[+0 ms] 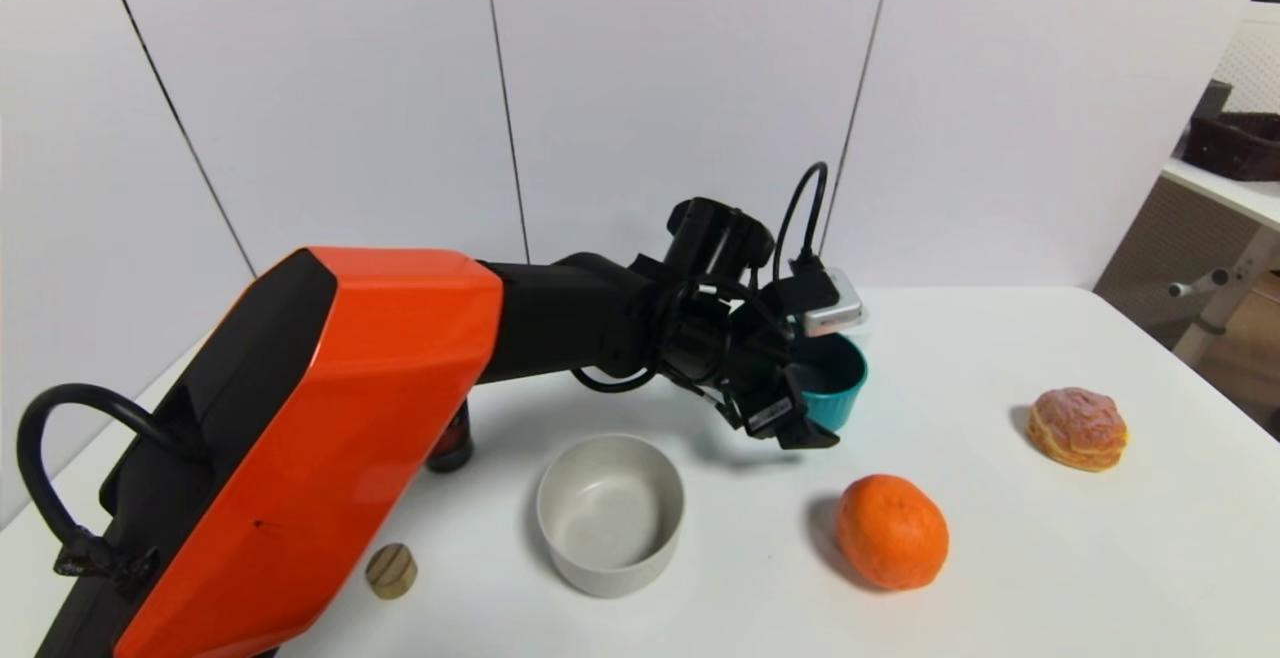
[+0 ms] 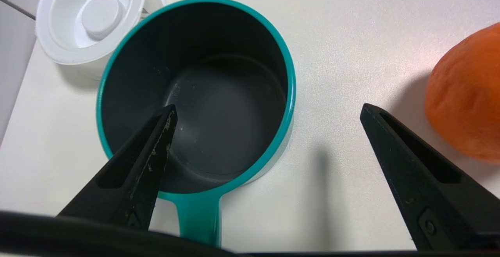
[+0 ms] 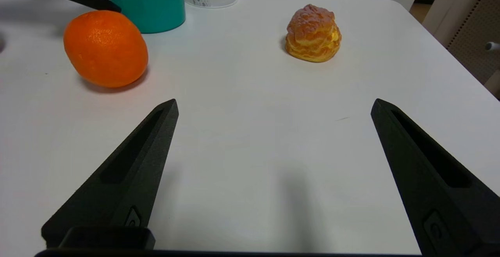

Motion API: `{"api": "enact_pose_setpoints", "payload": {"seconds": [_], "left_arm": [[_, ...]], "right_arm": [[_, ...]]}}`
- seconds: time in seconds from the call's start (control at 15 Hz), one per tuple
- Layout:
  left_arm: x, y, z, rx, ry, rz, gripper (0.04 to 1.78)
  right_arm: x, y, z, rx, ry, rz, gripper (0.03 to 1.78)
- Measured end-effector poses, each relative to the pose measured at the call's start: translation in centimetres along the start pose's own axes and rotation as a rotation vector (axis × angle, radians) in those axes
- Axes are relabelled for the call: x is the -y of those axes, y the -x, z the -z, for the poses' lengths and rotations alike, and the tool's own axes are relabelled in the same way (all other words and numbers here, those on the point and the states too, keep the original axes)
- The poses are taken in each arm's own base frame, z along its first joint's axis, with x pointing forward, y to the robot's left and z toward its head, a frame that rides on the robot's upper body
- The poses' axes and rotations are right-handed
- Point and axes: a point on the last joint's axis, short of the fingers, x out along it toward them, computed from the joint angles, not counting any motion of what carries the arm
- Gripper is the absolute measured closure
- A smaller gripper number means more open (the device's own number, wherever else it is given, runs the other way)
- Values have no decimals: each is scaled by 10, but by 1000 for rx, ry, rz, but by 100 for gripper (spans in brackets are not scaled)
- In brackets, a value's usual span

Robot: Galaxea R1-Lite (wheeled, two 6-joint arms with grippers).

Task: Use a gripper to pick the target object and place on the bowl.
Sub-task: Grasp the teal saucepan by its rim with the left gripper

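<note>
The left end effector hangs over the teal saucepan with its fingers spread wide, one tip above the dark inside, the other outside the rim. The saucepan stands on the bench, beyond the off-white bowl and the orange. The right end effector is likewise wide apart, low over bare bench.

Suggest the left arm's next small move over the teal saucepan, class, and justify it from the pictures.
Probably lower the left tool a little, then close. Its jaws are open and straddle the near wall of the teal saucepan, one finger over the dark inside, the other above the table outside. Nothing is gripped yet, and the bowl sits empty nearby.
</note>
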Motion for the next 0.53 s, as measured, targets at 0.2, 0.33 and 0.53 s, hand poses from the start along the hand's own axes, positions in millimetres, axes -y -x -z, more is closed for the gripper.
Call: {"api": "enact_pose_setpoints", "payload": {"seconds": [0.2, 0.33, 0.53], "left_arm": [[1, 4, -5, 11, 58, -3, 13], [2, 4, -8, 19, 89, -2, 13], [3, 2, -9, 28, 134, 1, 13]], "right_arm": [[0, 0, 0, 0, 0, 0, 11], [0, 0, 0, 0, 0, 0, 11], [0, 0, 0, 0, 0, 0, 11]]}}
